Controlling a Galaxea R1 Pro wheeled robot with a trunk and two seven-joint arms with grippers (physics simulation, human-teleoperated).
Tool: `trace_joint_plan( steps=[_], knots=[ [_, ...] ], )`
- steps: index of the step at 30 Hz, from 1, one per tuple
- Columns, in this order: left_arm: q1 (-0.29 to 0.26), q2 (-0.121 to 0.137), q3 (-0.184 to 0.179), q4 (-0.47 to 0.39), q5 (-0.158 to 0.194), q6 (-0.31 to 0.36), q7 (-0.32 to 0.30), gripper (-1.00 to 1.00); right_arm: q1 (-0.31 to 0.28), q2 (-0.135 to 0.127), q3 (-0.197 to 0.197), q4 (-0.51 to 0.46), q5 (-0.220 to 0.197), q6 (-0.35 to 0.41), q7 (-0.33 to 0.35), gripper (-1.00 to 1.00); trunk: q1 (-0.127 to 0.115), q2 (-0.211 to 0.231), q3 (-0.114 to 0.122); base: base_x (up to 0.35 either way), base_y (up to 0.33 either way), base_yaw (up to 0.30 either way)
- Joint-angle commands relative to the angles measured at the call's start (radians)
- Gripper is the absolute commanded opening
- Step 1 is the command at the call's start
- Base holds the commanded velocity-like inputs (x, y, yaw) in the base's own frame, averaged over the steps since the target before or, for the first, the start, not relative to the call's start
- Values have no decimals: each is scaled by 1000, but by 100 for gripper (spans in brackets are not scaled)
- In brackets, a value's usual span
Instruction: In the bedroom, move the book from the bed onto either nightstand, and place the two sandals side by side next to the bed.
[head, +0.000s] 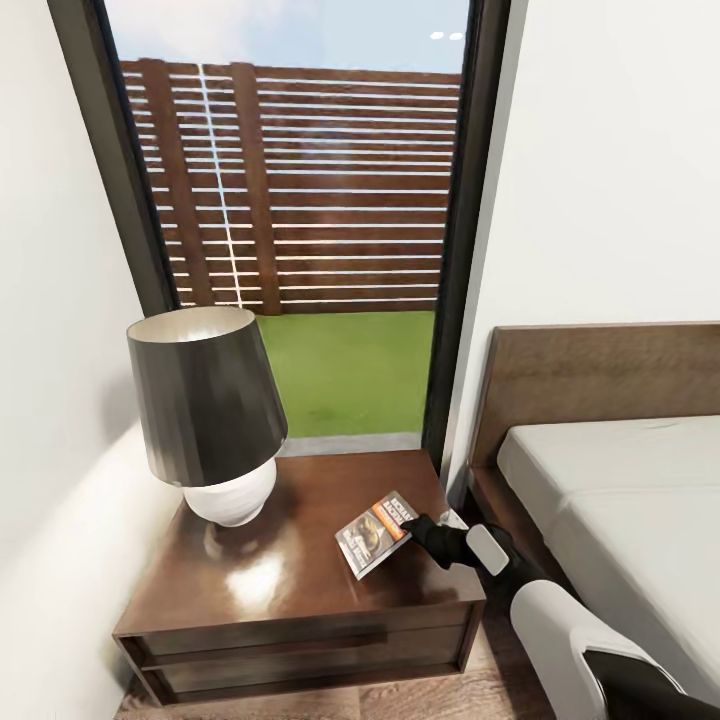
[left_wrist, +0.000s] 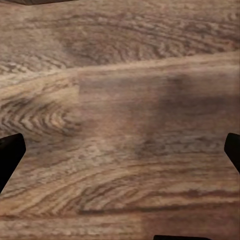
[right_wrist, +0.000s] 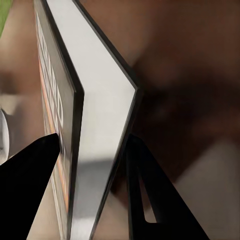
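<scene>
Your right gripper (head: 412, 528) grips the book (head: 377, 533) above the nightstand (head: 300, 580); releasing while tilted may let it slide off the edge.

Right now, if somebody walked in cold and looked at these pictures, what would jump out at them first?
Probably the book, pinched by the right gripper over the right part of the glossy dark nightstand. Next, the lamp with its dark shade on the nightstand's left side, and the tall window behind, showing a slatted fence and grass.

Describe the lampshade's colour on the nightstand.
Dark grey outside, pale cream inside; the lampshade shows best in the head view.
</scene>
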Motion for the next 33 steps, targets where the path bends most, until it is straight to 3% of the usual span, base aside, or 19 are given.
trace_joint_plan(
  steps=[1, 33],
  knots=[
    [0, 1, -7, 0, 11, -2, -3, 100, -1, 1, -8, -1, 3, 6, 2, -100, 0, 0, -1, 0, 0, 0],
    [0, 0, -7, -2, 11, -2, -3, 100, -1, -1, -8, -2, 2, 6, 2, -100, 4, -7, -4, 0, 0, 0]
  ],
)
